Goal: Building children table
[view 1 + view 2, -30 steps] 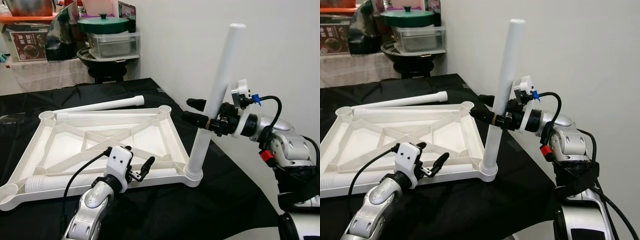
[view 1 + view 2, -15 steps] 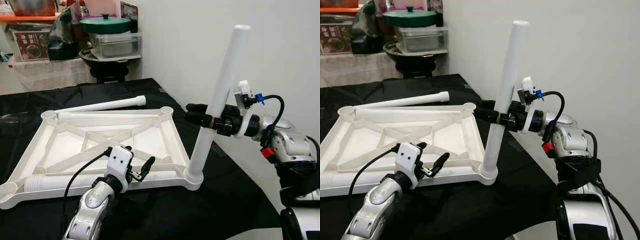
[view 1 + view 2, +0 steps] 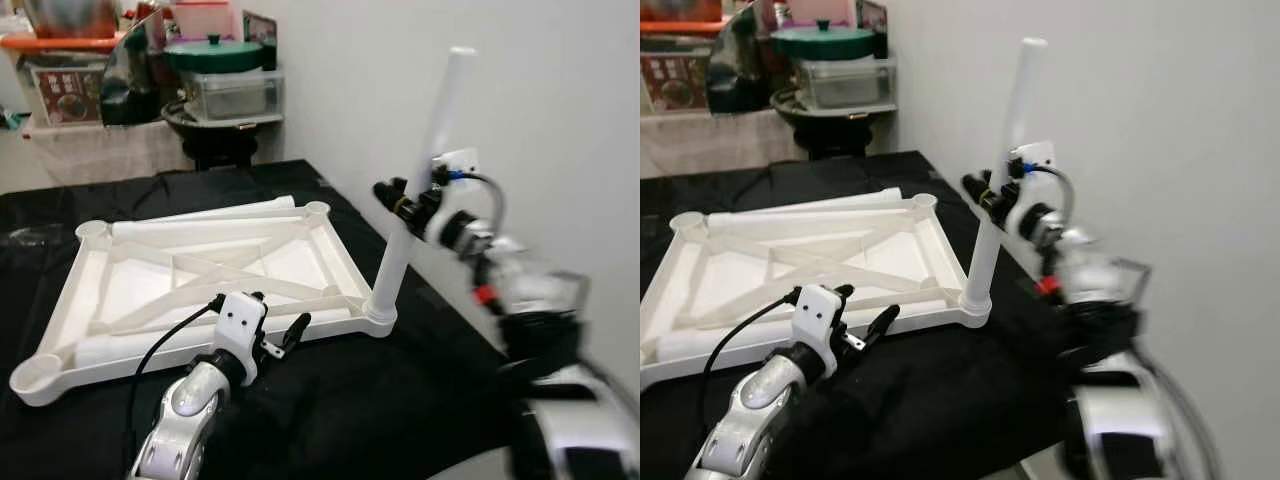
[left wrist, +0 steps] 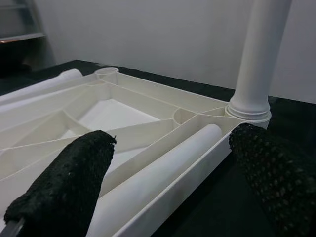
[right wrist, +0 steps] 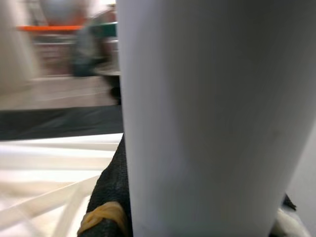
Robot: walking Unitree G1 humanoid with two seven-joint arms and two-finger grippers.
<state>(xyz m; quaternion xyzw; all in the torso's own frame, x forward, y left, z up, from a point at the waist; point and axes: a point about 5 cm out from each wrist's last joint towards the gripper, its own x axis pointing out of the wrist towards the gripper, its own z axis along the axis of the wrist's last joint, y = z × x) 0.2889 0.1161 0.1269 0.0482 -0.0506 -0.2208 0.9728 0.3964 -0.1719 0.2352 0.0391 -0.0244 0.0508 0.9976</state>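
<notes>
Tabletop [image 3: 200, 260]: white moulded plastic, lying underside up on the black cloth [image 3: 400, 400], ribs crossing inside the rim, a round socket at each corner. You can judge it light and stiff, likely to slide on the cloth if pushed sideways.

Upright leg [image 3: 415, 200]: white tube standing in the near right corner socket [image 3: 380, 312], leaning slightly. Right gripper [image 3: 400, 205] is clenched on it about mid-height; the right wrist view shows a black finger [image 5: 111, 197] pressed against the tube. Smooth and probably slippery, so you should hold it low on the shaft and press straight down along its axis.

Loose legs: one [image 3: 215, 212] lies along the far rim, another [image 4: 163, 168] rests in the channel of the near rim.

Left gripper [image 3: 275, 340]: fingers spread, holding nothing, hovering just beside the near rim. You could brace that rim with it while the leg seats.

Background: shelf with a green-lidded pot [image 3: 222, 55].
</notes>
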